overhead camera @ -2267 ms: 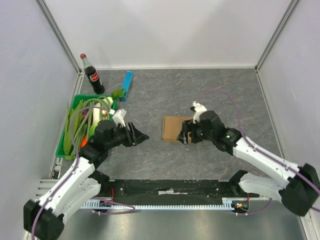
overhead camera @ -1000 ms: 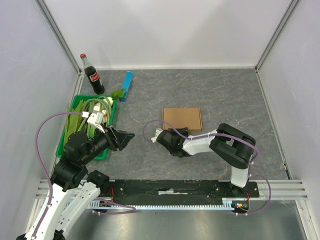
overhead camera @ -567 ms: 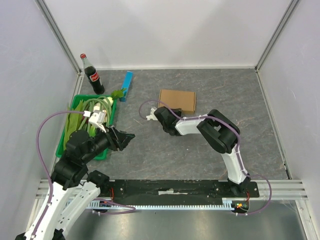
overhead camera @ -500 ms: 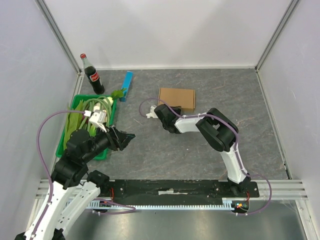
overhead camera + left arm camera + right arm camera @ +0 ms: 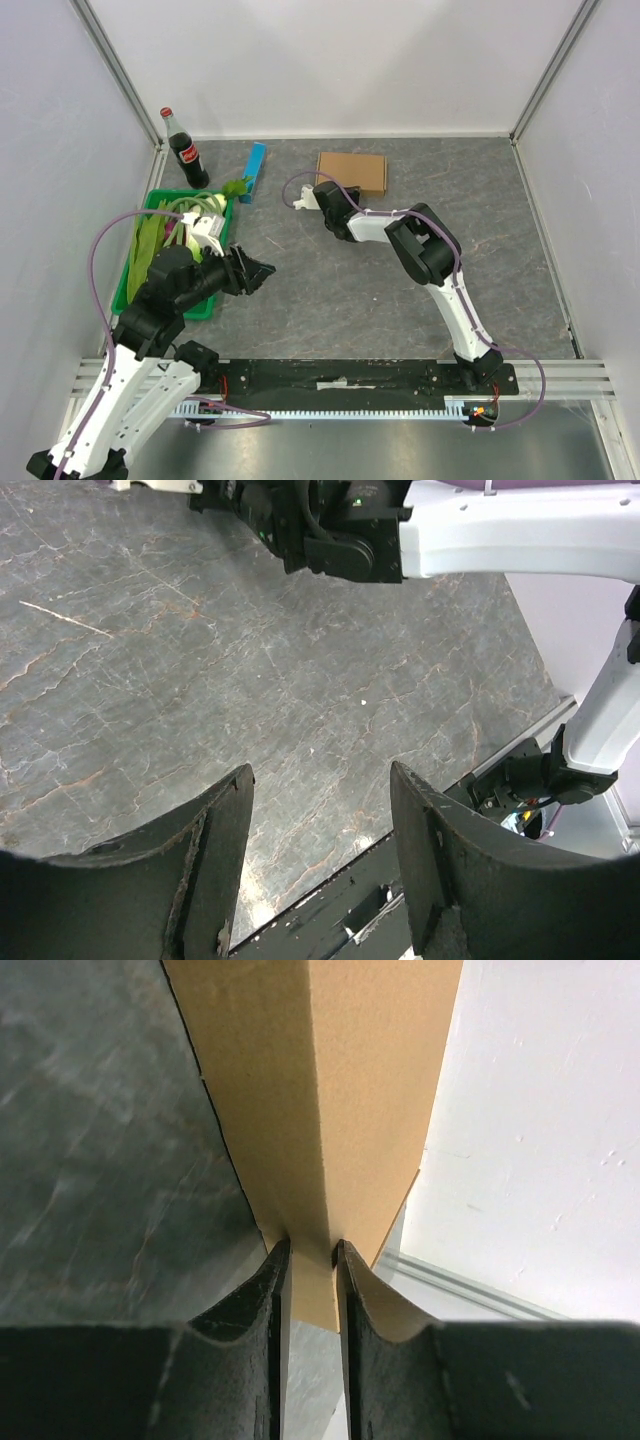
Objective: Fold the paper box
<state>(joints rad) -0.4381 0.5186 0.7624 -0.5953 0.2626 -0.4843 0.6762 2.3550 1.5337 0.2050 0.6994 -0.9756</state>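
**Progress.** The paper box (image 5: 351,172) lies at the far side of the tabletop (image 5: 480,230), close to the back wall (image 5: 350,70). From above it reads as a brown rectangle. The side walls stand upright under a closed top, and no tucked flap can be made out. I judge the fold to be at a late stage, with the walls shaped, the lid closed over and at most the last tucking left to do.

**Right gripper.** The right gripper (image 5: 322,190) sits at the near-left corner of the box, and its fingers are pinched tight on a cardboard edge.

**Left gripper.** The left gripper (image 5: 255,270) hangs over bare tabletop, well apart from the box. Its fingers stand wide and hold nothing. It has no part in the work at present.

**What each view adds.**
- The right wrist view settles the grip. Both fingers (image 5: 275,1290) press a narrow ridge of cardboard, and a crease runs away from them between a darker and a lighter face. The overhead view does not show this crease. Whether the held panel is lifted off the tabletop cannot be told.
- The left wrist view shows the gap between its own fingers, with only stone-patterned tabletop behind. The right arm (image 5: 500,530) crosses the top of this view, and the box is not in it.
- Only the overhead view shows the surroundings. A green tray (image 5: 125,292) of vegetables, a cola bottle (image 5: 186,152) and a blue bar (image 5: 255,170) all lie to the left, apart from the box.
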